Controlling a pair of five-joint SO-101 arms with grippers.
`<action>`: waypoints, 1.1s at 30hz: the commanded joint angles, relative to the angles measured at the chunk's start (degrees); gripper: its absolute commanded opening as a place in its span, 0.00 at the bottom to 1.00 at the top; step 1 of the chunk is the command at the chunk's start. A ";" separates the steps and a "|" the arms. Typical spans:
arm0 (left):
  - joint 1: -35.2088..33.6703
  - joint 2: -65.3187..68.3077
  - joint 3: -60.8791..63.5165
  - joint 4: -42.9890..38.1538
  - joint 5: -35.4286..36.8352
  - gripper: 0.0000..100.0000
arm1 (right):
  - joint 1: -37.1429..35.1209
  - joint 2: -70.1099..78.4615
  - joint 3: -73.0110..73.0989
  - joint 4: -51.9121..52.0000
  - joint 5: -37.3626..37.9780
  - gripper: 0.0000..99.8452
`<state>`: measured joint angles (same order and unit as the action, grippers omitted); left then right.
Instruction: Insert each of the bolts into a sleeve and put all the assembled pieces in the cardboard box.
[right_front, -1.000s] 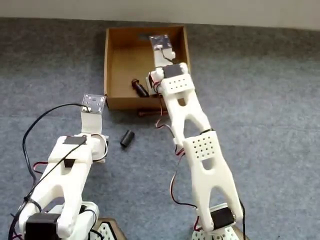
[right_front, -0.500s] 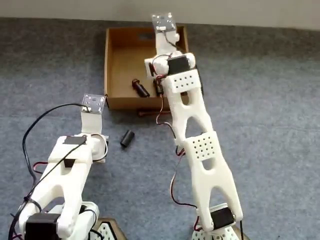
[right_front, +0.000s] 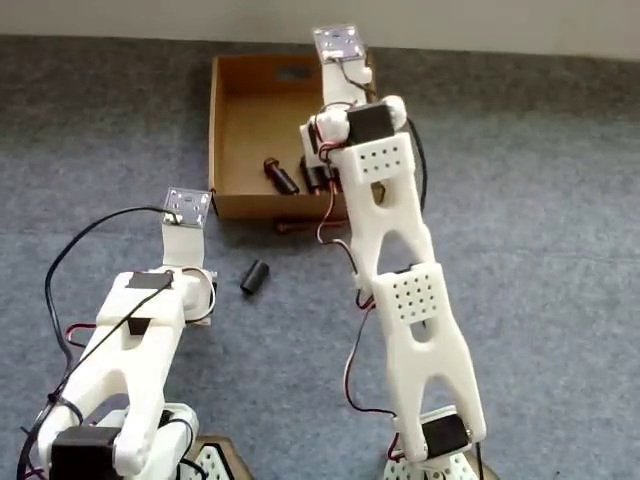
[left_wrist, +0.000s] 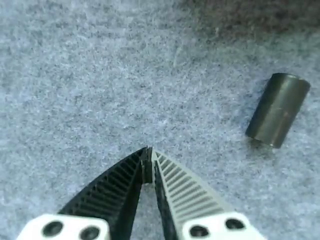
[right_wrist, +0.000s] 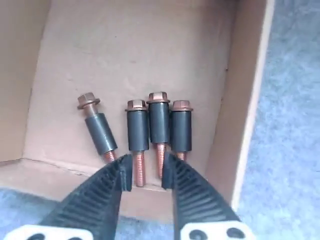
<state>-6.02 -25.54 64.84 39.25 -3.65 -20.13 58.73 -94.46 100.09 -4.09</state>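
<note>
Several bolts, each in a black sleeve, lie side by side on the floor of the cardboard box. My right gripper hangs open just above their threaded ends, holding nothing. In the high view assembled pieces lie in the box beside the right arm. A loose copper bolt rests on the carpet against the box's near wall. A single black sleeve lies on the carpet close to my left gripper, which is shut and empty; the high view shows this sleeve between the arms.
Grey carpet covers the table around the box. The right arm stretches over the box's right side and hides part of its inside. Cables trail from both arms.
The right arm's wrist has risen and swung toward the box's far wall, uncovering more pieces beside it. The left arm has kept still.
</note>
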 joint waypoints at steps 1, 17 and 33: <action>0.75 0.13 -2.15 0.09 0.70 0.01 | -0.13 -9.01 -7.08 0.92 0.09 0.11; 0.75 0.22 -2.15 0.09 0.70 0.01 | -5.93 -26.86 -2.24 1.27 -0.26 0.11; 0.31 -0.04 -2.24 0.09 0.79 0.01 | -14.64 -72.13 87.96 -17.54 -6.77 0.11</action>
<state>-6.02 -25.27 64.84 39.25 -3.21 -32.26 -3.43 -25.27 92.88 -9.98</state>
